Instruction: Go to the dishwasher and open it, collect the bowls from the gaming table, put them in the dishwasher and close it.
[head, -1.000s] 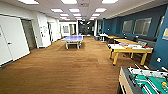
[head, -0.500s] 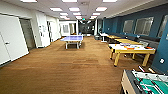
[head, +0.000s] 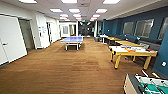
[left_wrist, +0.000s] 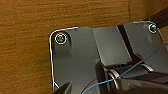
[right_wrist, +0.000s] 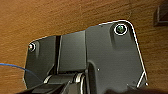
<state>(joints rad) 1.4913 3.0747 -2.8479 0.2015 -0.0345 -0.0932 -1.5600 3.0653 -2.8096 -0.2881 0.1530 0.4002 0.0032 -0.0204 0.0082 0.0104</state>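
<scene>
How far the grippers are open, or whether they are holding anything, I cannot tell, and the robot, seemingly driving over the wooden floor (head: 62, 72), should be keeping wide of the gaming table (head: 146, 86) sitting close at the head view's lower right.

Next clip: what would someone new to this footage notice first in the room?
Probably the blue table-tennis table standing alone mid-room on the wide brown wood-look floor. Next, the yellow-legged game table at right by the dark blue wall, with more tables lined up behind it. At the picture's lower right corner, the gaming table pokes in with its green pitch and rods.
</scene>
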